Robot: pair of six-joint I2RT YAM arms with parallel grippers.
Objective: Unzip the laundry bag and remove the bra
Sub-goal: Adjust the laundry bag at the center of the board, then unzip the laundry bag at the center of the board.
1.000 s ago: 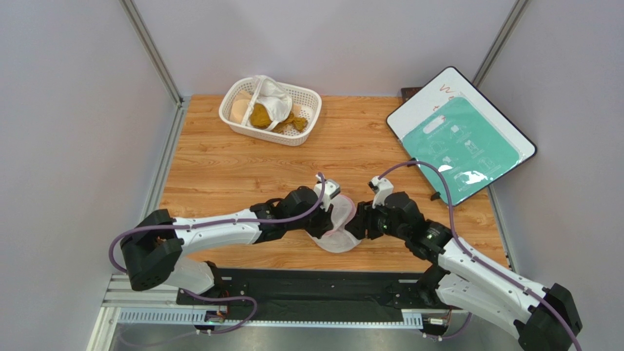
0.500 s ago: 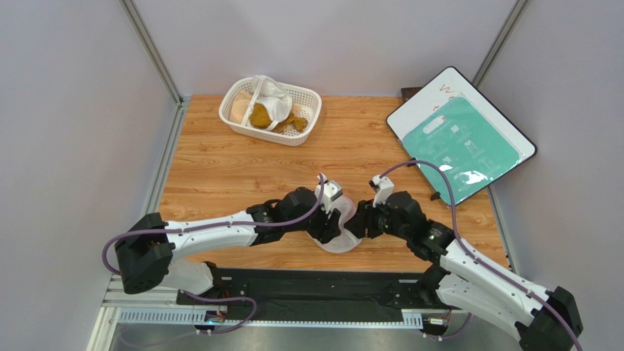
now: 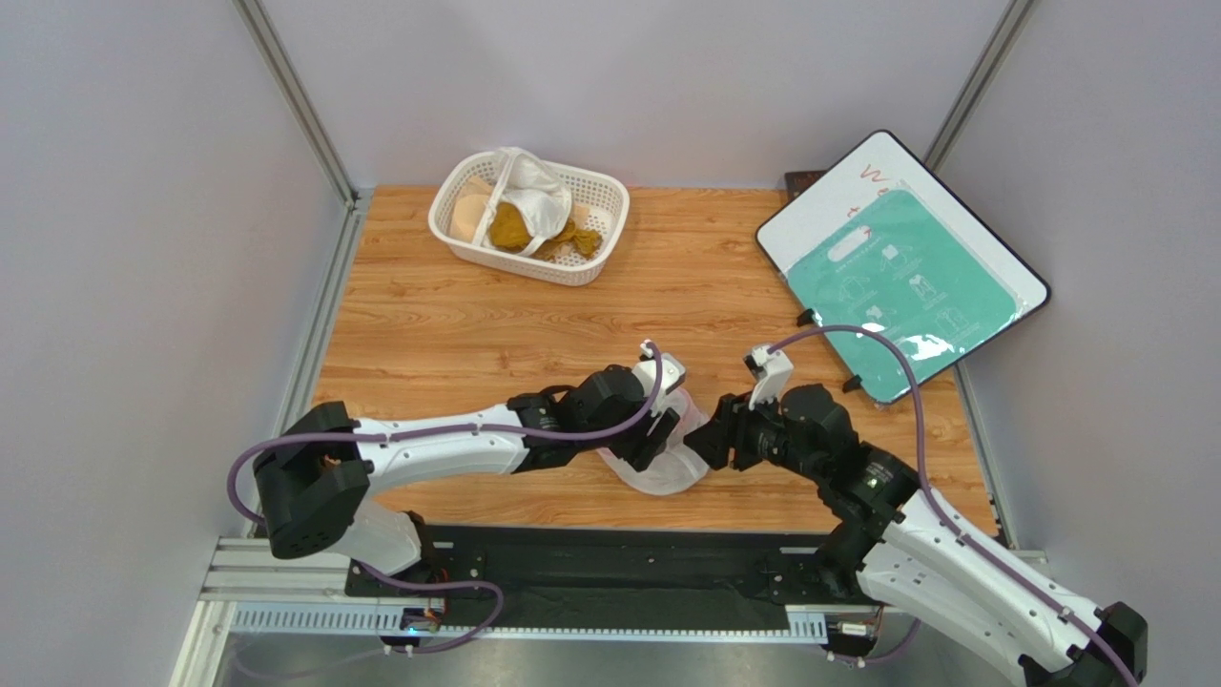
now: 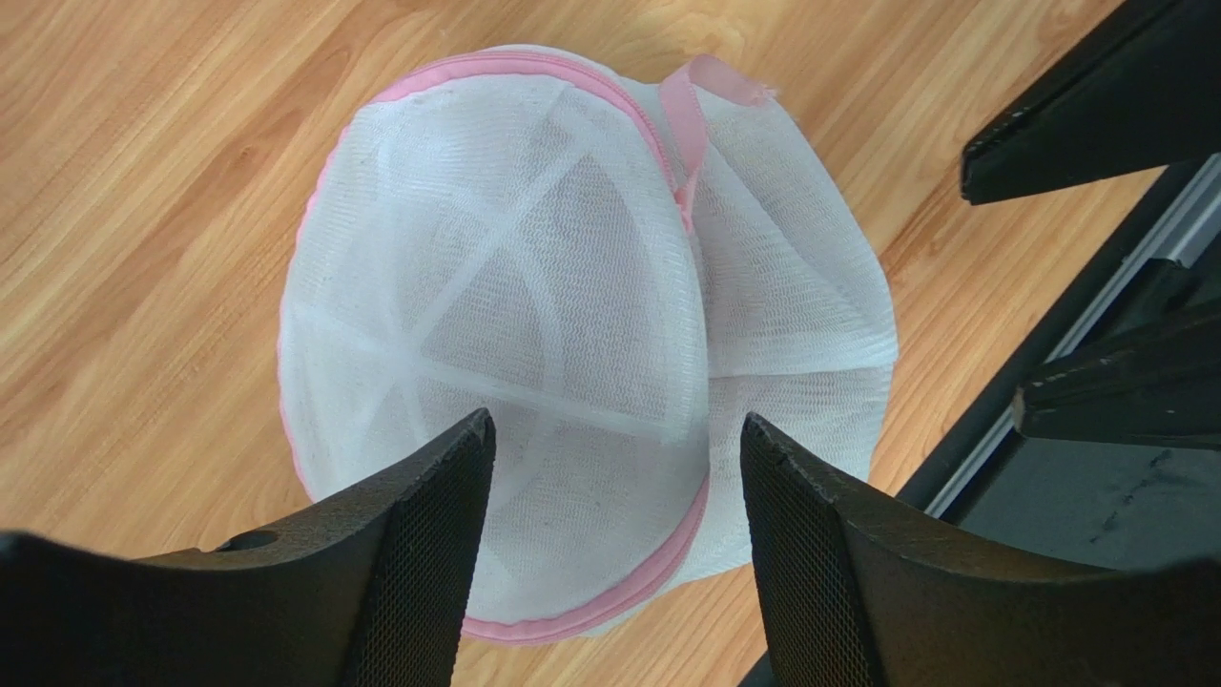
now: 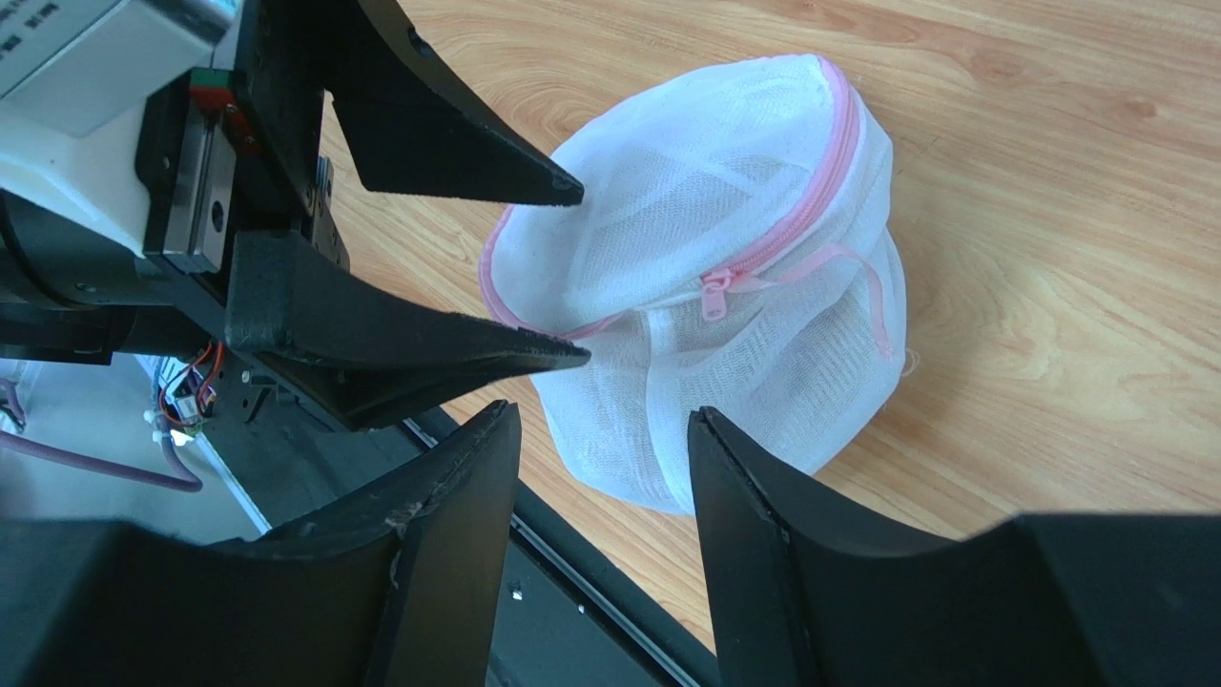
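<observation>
The laundry bag (image 3: 662, 464), a round white mesh pouch with pink zipper trim, lies on the wooden table near its front edge. Its pink zipper pull (image 5: 712, 295) sits on the seam, which looks closed. My left gripper (image 3: 671, 427) hangs open just over the bag (image 4: 573, 315), its fingers (image 4: 430, 515) straddling the near rim without pinching it. My right gripper (image 3: 712, 441) is open to the right of the bag (image 5: 731, 272), a short gap away, holding nothing. The bra is hidden.
A white lattice basket (image 3: 473, 246) with mustard-brown and white cloths stands at the back left. A board with a teal sheet (image 3: 903, 279) leans at the back right. The black base rail (image 3: 602, 551) runs just below the bag. Grey walls close both sides.
My left gripper has opened and let go of the bag, shifting slightly right. The right gripper has risen a little beside the bag, which now rests on the table.
</observation>
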